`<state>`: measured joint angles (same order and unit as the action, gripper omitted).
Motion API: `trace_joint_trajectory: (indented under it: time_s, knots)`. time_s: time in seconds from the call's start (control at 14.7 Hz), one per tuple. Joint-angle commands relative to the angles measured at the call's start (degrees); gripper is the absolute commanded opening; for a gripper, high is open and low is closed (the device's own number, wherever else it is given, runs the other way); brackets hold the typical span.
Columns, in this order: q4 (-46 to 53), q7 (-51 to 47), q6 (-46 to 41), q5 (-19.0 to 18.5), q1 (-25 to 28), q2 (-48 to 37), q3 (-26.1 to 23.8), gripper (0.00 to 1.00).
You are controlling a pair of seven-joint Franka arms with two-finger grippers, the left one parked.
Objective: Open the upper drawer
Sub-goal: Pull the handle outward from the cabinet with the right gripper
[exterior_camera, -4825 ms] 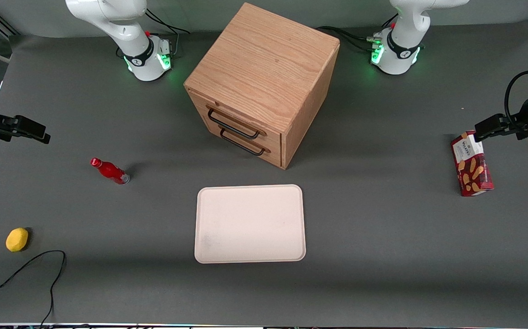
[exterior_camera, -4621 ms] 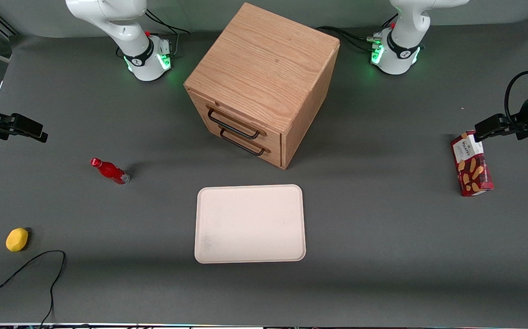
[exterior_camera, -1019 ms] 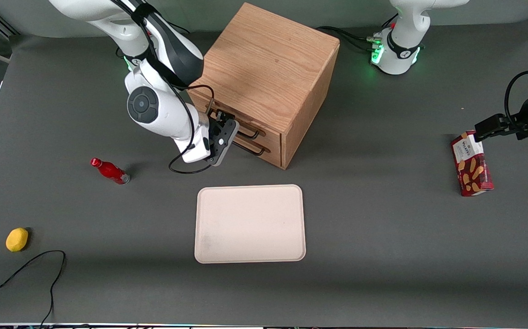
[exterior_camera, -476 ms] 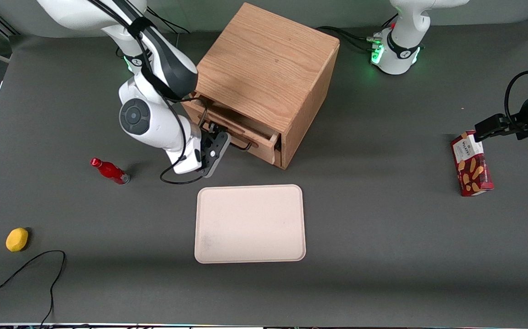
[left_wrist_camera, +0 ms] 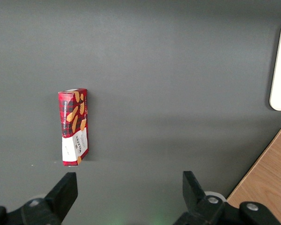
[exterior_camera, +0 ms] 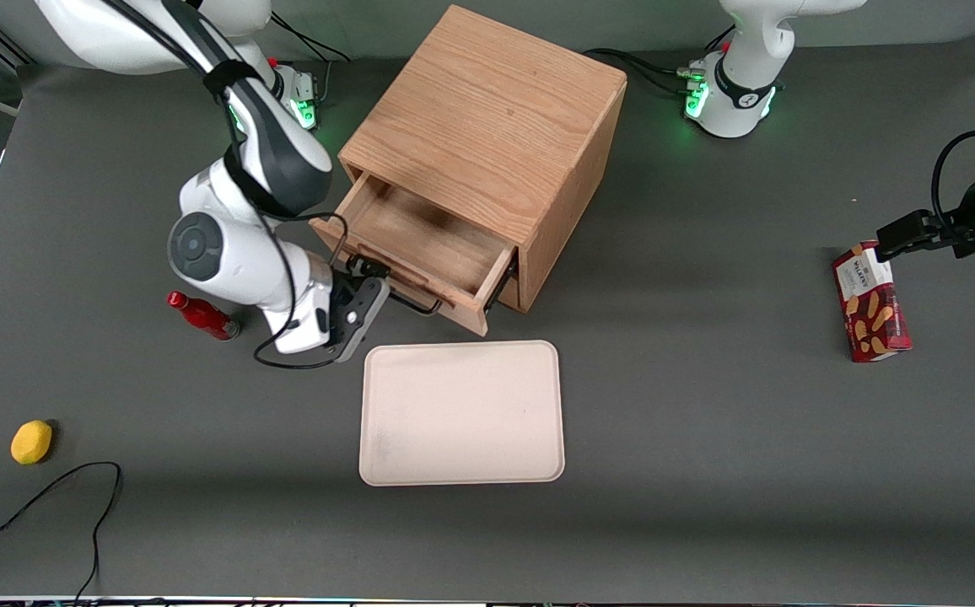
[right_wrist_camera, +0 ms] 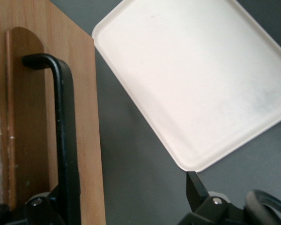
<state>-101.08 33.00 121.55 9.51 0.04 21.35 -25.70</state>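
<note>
The wooden cabinet [exterior_camera: 487, 118] stands at the middle of the table. Its upper drawer [exterior_camera: 420, 240] is pulled well out and its bare wooden inside shows. The drawer's black wire handle [exterior_camera: 410, 298] faces the tray. My right gripper [exterior_camera: 369, 280] is at the end of the handle toward the working arm. In the right wrist view the handle [right_wrist_camera: 65, 140] lies on the drawer front [right_wrist_camera: 35, 117], just inside one finger [right_wrist_camera: 193, 187] pair of my gripper [right_wrist_camera: 126, 199]. The fingers stand wide apart, open around the bar. The lower drawer is hidden under the open one.
A cream tray [exterior_camera: 460, 413] lies just nearer the front camera than the drawer, also in the right wrist view [right_wrist_camera: 196, 79]. A red bottle [exterior_camera: 202, 315] lies beside my arm. A yellow fruit [exterior_camera: 31, 442] and a black cable [exterior_camera: 49, 497] lie toward the working arm's end. A biscuit box [exterior_camera: 869, 303] lies toward the parked arm's end.
The upper drawer has slid out of the cabinet toward the tray. My right gripper has moved with the handle, nearer the front camera.
</note>
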Motion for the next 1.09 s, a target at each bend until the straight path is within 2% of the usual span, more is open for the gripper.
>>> trace_joint_trajectory:
  time_s: [0.0, 0.41, 0.75, 1.02]
  knots:
    - [2.9, 2.67, -0.17, -0.73, -0.48, 2.03, 1.7, 1.0]
    - [5.63, 5.32, -0.17, -0.2, -1.18, 3.0, 5.65, 1.0]
    - [6.51, 5.05, -0.17, -0.2, -1.36, 3.35, 6.01, 1.0]
    - [8.09, 3.74, -1.39, 1.91, -1.18, 1.78, 6.01, 1.0]
